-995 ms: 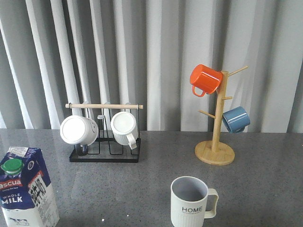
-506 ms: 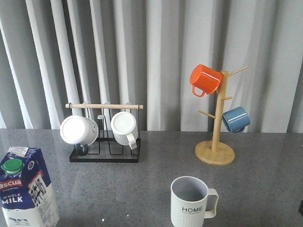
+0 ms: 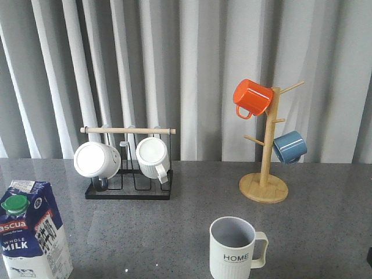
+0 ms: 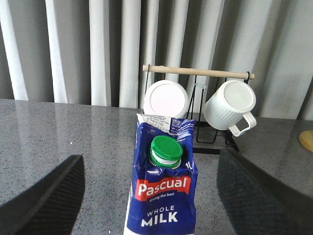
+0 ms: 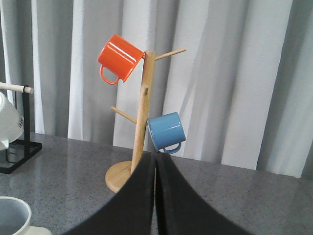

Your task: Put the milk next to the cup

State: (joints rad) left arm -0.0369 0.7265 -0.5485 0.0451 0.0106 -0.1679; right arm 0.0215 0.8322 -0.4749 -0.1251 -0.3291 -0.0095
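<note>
Black left gripper (image 4: 151, 196) fingers stand wide apart, straddling the milk (image 4: 164, 188) without touching it; nothing is lifted yet. Right gripper (image 5: 155, 196) is pressed closed, empty. The cup (image 3: 235, 249) sits well off to the carton's right.

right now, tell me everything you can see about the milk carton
The milk carton is a tall blue-and-white gable-top pack, cardboard by its look, with a round green cap on the slanted top, shut. A red "Pascual" band sits above white "WHOLE MILK" lettering. It stands upright on the grey speckled table at the near left, well left of the HOME cup and nearer than the black mug rack. Nothing touches it; the left hand is open, a finger on either side.
</note>
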